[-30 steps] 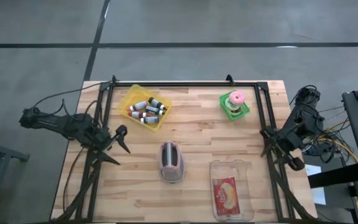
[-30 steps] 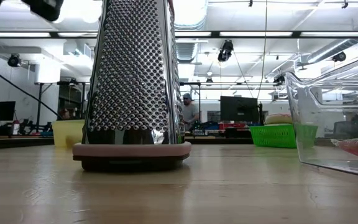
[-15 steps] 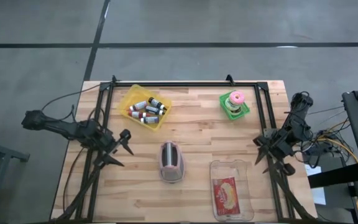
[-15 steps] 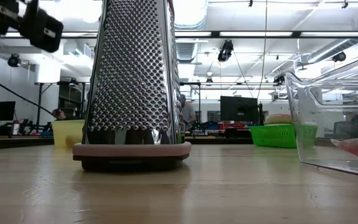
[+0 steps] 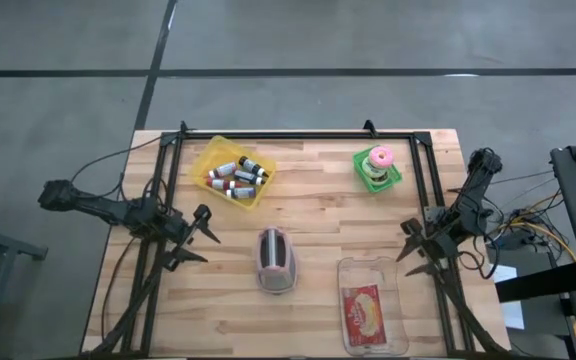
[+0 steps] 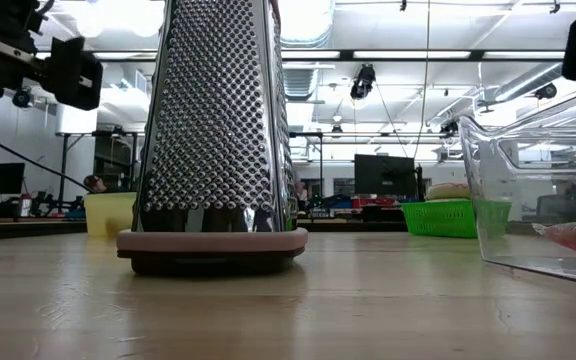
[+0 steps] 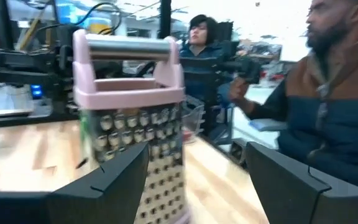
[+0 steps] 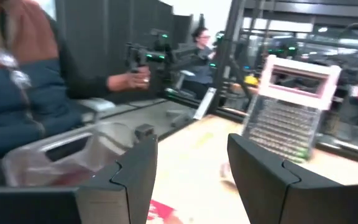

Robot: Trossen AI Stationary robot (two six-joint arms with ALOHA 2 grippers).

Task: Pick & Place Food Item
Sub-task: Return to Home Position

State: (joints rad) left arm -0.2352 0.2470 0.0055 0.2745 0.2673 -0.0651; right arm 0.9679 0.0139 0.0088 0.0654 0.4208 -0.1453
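A pink-iced doughnut [image 5: 380, 158] lies in a green basket [image 5: 377, 177] at the table's far right. A red food packet [image 5: 364, 311] lies in a clear tub [image 5: 372, 268] near the front edge. A steel grater with pink trim [image 5: 276, 260] stands upright mid-table and also shows in the left wrist view [image 7: 129, 118]. My left gripper [image 5: 204, 232] is open and empty, left of the grater. My right gripper [image 5: 414, 248] is open and empty, just right of the tub's far end. The tub [image 8: 61, 155] and the grater [image 8: 291, 112] show in the right wrist view.
A yellow tray [image 5: 232, 172] holding several small bottles stands at the far left. A black frame [image 5: 298, 133] runs along the table's far edge and down both sides. People stand beyond the table in both wrist views. Bare wood lies between grater and basket.
My left gripper has moved a little toward the grater and down. My right gripper has moved toward the table's left and near edge, closer to the clear tub. No object has moved.
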